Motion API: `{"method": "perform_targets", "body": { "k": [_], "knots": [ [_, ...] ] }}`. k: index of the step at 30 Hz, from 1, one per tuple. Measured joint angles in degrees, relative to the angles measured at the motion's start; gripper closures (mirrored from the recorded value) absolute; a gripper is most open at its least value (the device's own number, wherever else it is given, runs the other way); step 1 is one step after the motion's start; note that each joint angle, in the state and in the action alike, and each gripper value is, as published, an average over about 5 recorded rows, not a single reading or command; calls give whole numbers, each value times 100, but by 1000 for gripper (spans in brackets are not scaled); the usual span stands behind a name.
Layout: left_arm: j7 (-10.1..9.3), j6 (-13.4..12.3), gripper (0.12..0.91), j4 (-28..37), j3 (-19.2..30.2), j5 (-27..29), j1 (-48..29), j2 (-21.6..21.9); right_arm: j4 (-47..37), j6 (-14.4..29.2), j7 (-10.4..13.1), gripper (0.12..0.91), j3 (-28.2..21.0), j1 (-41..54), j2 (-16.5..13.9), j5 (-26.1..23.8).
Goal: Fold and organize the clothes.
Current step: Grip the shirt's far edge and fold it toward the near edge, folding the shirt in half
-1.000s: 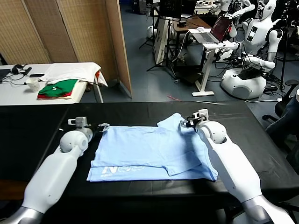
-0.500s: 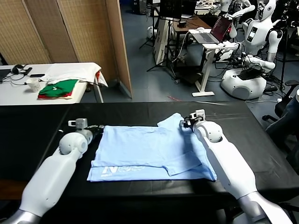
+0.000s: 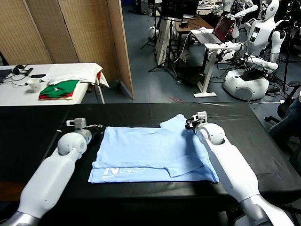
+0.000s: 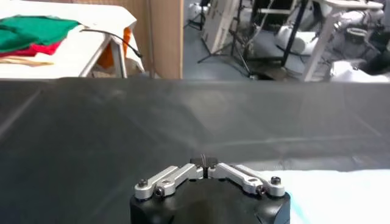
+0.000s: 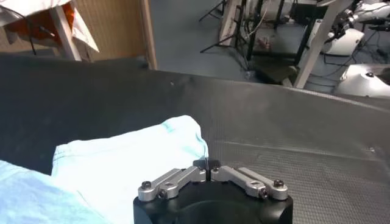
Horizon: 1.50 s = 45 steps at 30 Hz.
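1. Fingers of the left gripper (image 4: 207,162): drawn together, tips meeting with no gap visible in the left wrist view; cannot tell whether any cloth is pinched between them.
2. Fingers of the right gripper (image 5: 208,164): likewise closed tip to tip, just at the rounded edge of a pale blue sleeve; no telling whether fabric is caught.
3. T-shirt (image 3: 150,150): spread flat on the black table (image 3: 37,122), roughly in the middle, between the two arms.
4. White lettering (image 3: 123,172): on the near left part of the shirt, close to the near hem.
5. One sleeve (image 3: 175,123): sticking out at the far right corner, beside the right gripper.
6. A folded flap of blue cloth lying over the near right part of the shirt, just left of the right forearm.
7. Left gripper, seen from the head: low over the table at the shirt's far left corner, just beside the cloth edge.
8. Beyond the black table, to the left: a white table (image 3: 14,94) with green-and-red folded garments (image 3: 59,89) and a white cloth (image 3: 75,71).
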Motion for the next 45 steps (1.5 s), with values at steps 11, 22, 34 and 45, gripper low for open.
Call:
{"method": "perform_targets", "body": {
  "k": [11,22,34,45],
  "knots": [
    [-2,54,365,-139,-20,-10,126,-41,-10,17,3,885,6,8,10,-5],
    [115,34,881,-240,-16,88,210,-23,46,171,18,885,70,-26,19,4],
    [166,-59,886,-505,-43,190,267,123,653,341,47,885,382,-316,-190,185],
    [142,-25,886,-1373,-321,160,840,529,2153,-18,144,885,740,-1267,-574,85]
  ]
}}
